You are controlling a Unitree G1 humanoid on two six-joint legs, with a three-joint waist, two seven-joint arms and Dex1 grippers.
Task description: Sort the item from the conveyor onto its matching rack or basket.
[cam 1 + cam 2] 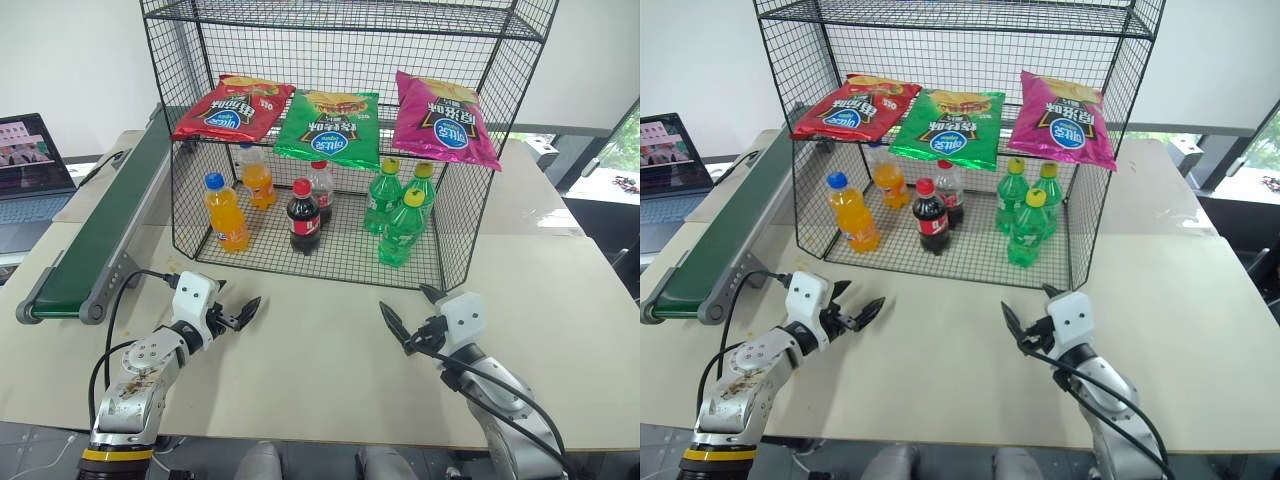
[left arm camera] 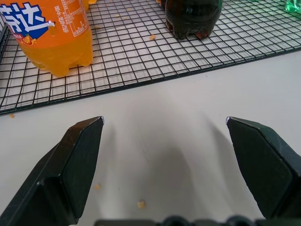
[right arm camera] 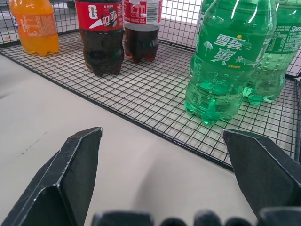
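Red chip bag (image 1: 233,108) lies flat on the middle shelf of the tall black wire rack (image 1: 345,25), at the left end, next to a green bag (image 1: 330,127) and a pink bag (image 1: 444,119). It has a round blue and white logo with writing too small to read. From the head views you can also see the long green conveyor (image 1: 100,225) on the left of the table (image 1: 320,370) with nothing on it, and a laptop (image 1: 30,170) past that. Both arms reach forward low over the table. The left gripper (image 1: 243,310) and the right gripper (image 1: 408,318) are spread wide and hold nothing.

The left wrist view looks close at an orange soda bottle (image 2: 51,33) with a blue label and the bottom of a dark cola bottle (image 2: 190,19) on the bottom shelf. Little crumbs lie on the table.

The right wrist view shows a cola bottle (image 3: 101,40) with a red label and green bottles (image 3: 230,56) with white writing.
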